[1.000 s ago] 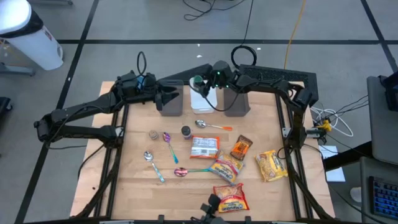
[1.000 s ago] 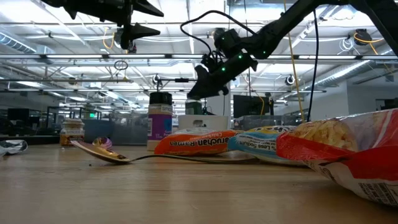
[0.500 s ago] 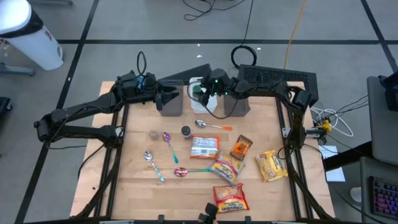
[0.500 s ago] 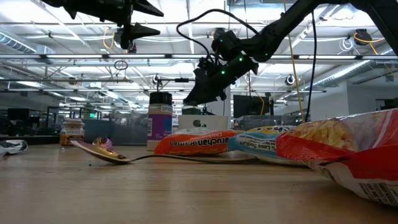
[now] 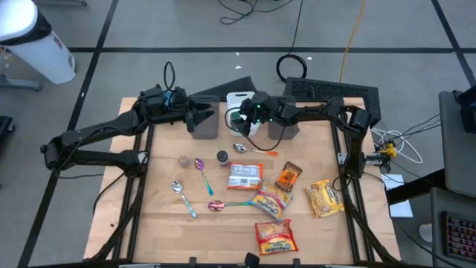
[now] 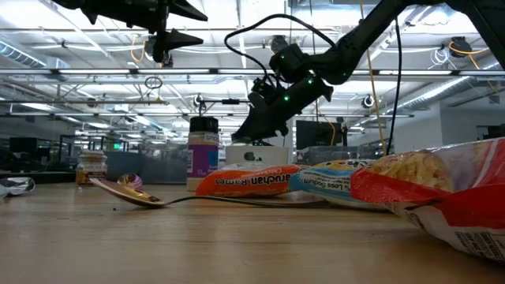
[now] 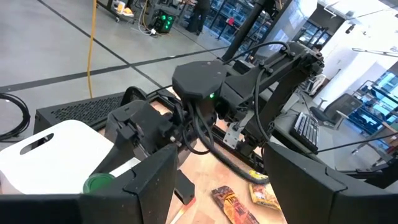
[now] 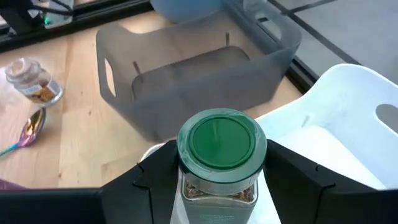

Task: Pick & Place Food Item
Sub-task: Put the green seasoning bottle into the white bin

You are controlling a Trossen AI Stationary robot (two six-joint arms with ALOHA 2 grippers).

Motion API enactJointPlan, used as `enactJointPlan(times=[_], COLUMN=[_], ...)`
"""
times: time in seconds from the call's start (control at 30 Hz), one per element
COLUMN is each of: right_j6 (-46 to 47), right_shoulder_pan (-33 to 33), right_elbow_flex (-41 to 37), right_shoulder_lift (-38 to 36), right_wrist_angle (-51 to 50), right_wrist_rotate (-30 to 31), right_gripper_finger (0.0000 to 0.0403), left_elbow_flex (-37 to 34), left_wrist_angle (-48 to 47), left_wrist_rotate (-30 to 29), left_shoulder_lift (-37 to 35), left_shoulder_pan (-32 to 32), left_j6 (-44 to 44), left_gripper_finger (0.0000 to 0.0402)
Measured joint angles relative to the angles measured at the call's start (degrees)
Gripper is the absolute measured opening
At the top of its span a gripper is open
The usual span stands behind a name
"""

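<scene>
Right arm reaches in from the far right corner across the back of the table [image 5: 160,216], forearm about level, wrist pitched down. Right gripper [image 5: 242,119] hangs above the white bin [image 8: 348,124], fingers clamped on a green-lidded spice jar [image 8: 222,155]; jar upright, off the table, just beside the grey bin [image 8: 193,81]. Left arm folded at the back left, left gripper [image 5: 210,113] raised and level, fingers spread wide, holding nothing. Ramen packs [image 5: 271,202], snack bag [image 5: 324,197], candy bar [image 5: 288,176], spoons [image 5: 203,173] and two small jars [image 5: 222,158] lie mid-table, well apart from both grippers.
</scene>
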Motion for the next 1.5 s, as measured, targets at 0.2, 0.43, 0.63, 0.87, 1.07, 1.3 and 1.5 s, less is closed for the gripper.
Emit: enactJointPlan(times=[0.2, 0.43, 0.63, 0.87, 1.07, 1.3, 1.5], right_j6=[1.4, 1.3, 1.1, 1.0, 1.4, 1.6, 3.5], right_shoulder_pan=[0.2, 0.2, 0.2, 0.2, 0.2, -0.2, -0.2], right_elbow_flex=[-0.8, -0.8, -0.8, -0.8, -0.8, -0.8, -0.8], right_shoulder_lift=[0.0, 0.0, 0.0, 0.0, 0.0, 0.0, 0.0], right_wrist_angle=[2.2, 2.2, 2.3, 2.4, 2.3, 2.3, 2.3], right_wrist_rotate=[-0.1, -0.1, -2.8, -3.3, -3.3, -6.2, -7.7], right_gripper_finger=[0.0194, 0.0204, 0.0227, 0.0239, 0.0241, 0.0242, 0.0242], left_elbow_flex=[0.0, 0.0, 0.0, 0.0, 0.0, 0.0, 0.0], left_wrist_angle=[-0.7, -1.6, -1.6, -1.7, -1.7, -1.7, -1.7], left_wrist_rotate=[0.0, 0.0, 0.0, 0.0, 0.0, 0.0, 0.0], left_shoulder_lift=[0.0, 0.0, 0.0, 0.0, 0.0, 0.0, 0.0], left_shoulder_pan=[0.0, 0.0, 0.0, 0.0, 0.0, 0.0, 0.0], left_j6=[-0.4, -0.4, -0.3, -0.3, -0.1, -0.1, -0.1], left_gripper_finger=[0.0246, 0.0246, 0.0246, 0.0246, 0.0246, 0.0246, 0.0246])
